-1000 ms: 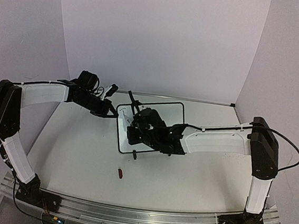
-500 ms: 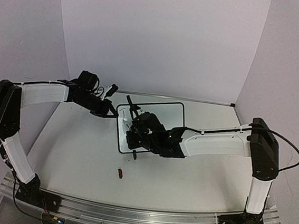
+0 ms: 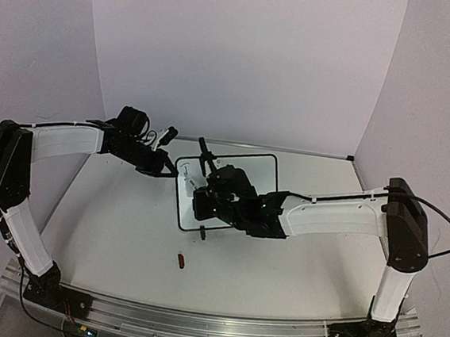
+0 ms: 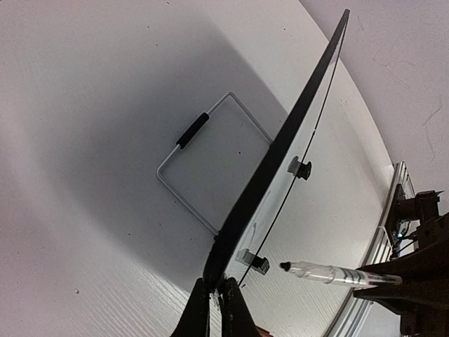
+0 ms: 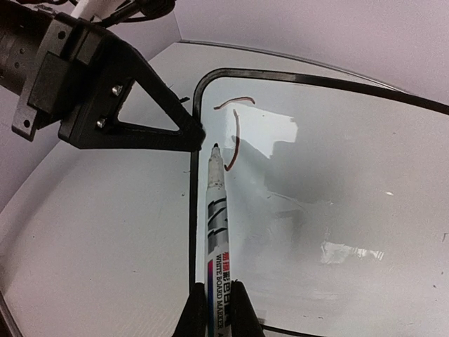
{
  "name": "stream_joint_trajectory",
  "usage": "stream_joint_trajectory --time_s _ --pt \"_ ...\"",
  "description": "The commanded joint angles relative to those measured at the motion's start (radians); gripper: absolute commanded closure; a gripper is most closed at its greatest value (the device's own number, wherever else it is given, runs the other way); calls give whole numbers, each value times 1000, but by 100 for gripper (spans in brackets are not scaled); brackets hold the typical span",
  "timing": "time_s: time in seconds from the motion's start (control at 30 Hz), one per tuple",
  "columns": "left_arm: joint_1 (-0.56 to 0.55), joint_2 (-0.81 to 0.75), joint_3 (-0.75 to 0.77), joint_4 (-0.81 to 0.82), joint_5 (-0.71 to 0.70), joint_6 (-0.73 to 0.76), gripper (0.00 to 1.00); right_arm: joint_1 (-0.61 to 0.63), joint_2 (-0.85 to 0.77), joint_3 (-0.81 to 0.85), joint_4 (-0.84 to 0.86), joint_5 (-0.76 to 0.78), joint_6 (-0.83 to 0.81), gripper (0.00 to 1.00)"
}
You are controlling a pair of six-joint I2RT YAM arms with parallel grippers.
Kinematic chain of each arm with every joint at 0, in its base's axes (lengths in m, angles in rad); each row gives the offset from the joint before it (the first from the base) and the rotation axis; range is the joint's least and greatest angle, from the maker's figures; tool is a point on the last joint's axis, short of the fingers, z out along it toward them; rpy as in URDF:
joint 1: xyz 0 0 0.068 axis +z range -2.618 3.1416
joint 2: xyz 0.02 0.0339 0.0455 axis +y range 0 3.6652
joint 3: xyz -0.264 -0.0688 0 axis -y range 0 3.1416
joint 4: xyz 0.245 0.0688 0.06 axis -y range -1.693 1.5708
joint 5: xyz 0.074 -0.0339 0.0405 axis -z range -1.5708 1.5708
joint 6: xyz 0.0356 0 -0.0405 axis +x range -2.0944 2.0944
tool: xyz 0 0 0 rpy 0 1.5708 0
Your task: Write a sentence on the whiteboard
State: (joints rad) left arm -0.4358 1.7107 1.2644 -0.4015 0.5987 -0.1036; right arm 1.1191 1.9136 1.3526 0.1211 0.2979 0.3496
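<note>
Left hand (image 4: 217,302): I've got it clamped on the whiteboard (image 5: 337,189) frame's left edge.
Right hand (image 5: 217,309): closed on whiteboard marker (image 5: 217,210) (tip just left of the red strokes (image 5: 236,137)); blank board lies rightward.

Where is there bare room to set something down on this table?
Bare table lies left of the whiteboard, and near the front around the red cap. Crowded: the whiteboard's left edge, where left pincer, right pincer and marker meet.

Whiteboard (image 3: 253,171): glossy white, thin black rounded frame, tilted up off mid-worktop (image 3: 123,230); two red strokes (image 5: 235,137) (short, curved) near one corner.
</note>
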Motion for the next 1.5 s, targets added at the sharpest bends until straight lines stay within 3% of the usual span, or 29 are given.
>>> stream_joint_trajectory --time_s 0.0,1.47 --pt "-12 -9 38 -42 -21 27 100 5 -95 -34 50 68 3 100" --pt "-12 -5 40 -44 -20 27 100 -50 17 18 16 -13 38 100"
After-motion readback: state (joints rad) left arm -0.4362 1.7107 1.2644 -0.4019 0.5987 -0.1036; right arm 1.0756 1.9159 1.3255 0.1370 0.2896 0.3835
